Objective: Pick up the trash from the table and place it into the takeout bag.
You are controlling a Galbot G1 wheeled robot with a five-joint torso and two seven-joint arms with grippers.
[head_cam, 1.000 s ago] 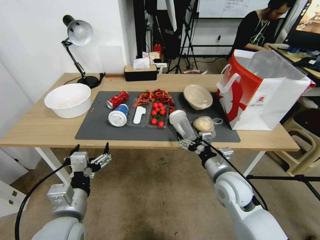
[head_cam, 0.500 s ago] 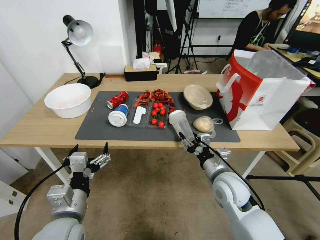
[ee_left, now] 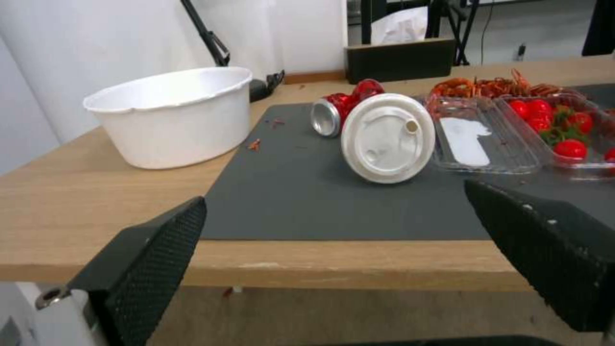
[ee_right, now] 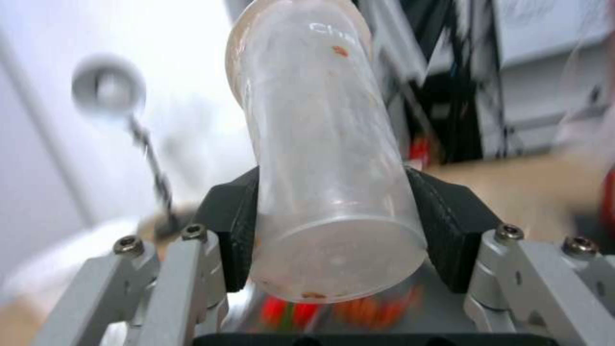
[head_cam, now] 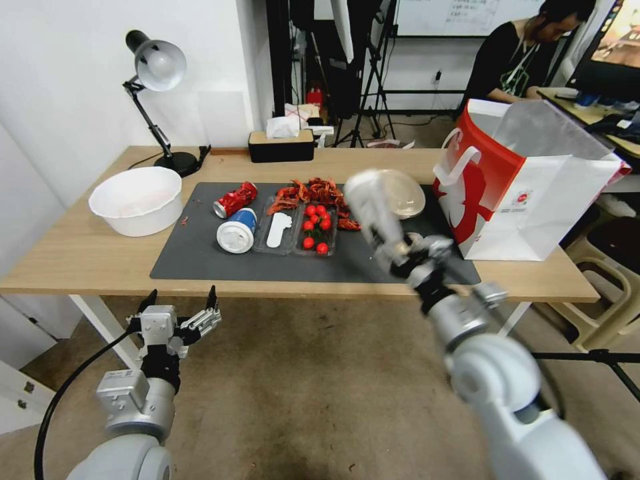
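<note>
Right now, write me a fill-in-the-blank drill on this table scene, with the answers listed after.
1. The right gripper is shut on the clear plastic ____.
2. The left gripper waits open in front of the table ____.
3. The blue-white cup lies beside the crushed red ____.
4. The white basin sits near the desk ____.

Answers: cup; edge; can; lamp

The head camera looks down on the whole table (head_cam: 80, 257). The left wrist camera looks low across its edge (ee_left: 320, 262). The right wrist camera looks up, very close.

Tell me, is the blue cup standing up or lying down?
Lying down. The blue-white lidded cup rests on its side on the dark mat, its lid facing the table's front edge.
</note>
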